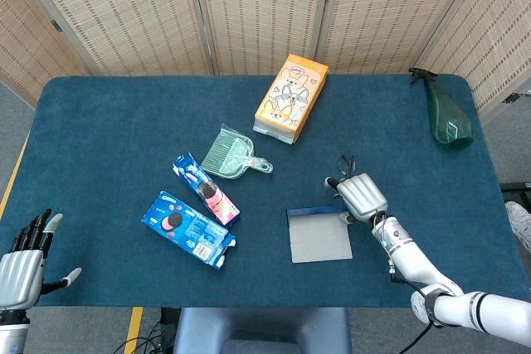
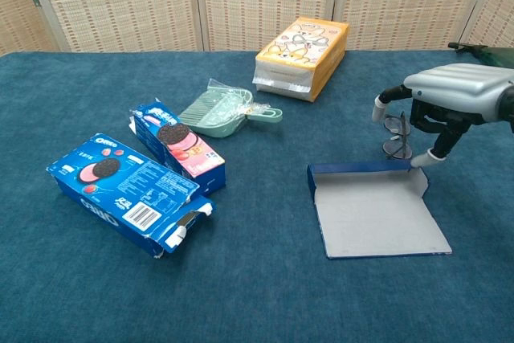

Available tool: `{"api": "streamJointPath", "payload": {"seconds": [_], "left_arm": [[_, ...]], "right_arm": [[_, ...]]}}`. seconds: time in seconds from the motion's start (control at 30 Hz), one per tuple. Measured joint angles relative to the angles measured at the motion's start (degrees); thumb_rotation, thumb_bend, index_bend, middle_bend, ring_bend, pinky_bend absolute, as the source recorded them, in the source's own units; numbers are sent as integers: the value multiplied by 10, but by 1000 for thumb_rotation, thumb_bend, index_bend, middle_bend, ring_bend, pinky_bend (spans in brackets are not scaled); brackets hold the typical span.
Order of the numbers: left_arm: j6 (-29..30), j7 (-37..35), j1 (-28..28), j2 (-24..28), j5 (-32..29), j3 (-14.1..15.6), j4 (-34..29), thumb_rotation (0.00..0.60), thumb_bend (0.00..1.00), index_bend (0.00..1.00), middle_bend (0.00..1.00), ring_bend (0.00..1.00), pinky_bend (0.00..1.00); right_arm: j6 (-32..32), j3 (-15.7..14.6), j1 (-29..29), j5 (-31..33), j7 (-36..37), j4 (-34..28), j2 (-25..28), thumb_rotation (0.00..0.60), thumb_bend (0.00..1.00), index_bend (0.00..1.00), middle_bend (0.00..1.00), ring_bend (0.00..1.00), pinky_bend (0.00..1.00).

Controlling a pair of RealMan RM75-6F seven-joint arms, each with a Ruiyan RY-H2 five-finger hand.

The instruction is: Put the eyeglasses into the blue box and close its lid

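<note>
Just behind the far edge of the blue box (image 2: 377,214) sit the eyeglasses (image 2: 394,136), still outside it on the table (image 1: 124,130). Right hand (image 2: 450,94) hovers palm-down over them, fingers (image 2: 426,160) hanging loose and apart, one tip near the box's back wall, holding nothing. Left hand (image 1: 21,267) is way off at the near left corner, fingers spread, also empty.
</note>
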Motion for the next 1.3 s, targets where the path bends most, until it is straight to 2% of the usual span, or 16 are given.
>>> {"api": "streamJointPath", "payload": {"seconds": [0.3, 0.6, 0.9, 1.3], "left_arm": [[2, 0, 1, 2, 1, 1, -2, 600, 130, 0, 0, 0, 156], [5, 3, 4, 5, 2, 1, -6, 600, 129, 0, 0, 0, 156], [6, 2, 6, 6, 1, 2, -5, 600, 130, 0, 0, 0, 156], [7, 0, 9, 8, -2, 2, -4, 600, 129, 0, 0, 0, 156]], "right_arm": [[-7, -10, 2, 17, -39, 7, -2, 600, 0, 267, 1000, 1000, 1000], [-25, -9, 23, 34, -70, 56, -47, 600, 0, 267, 1000, 1000, 1000], [-26, 12, 52, 35, -86, 112, -104, 600, 11, 267, 1000, 1000, 1000], [-17, 56, 100, 44, -106, 202, -185, 600, 16, 267, 1000, 1000, 1000]]}}
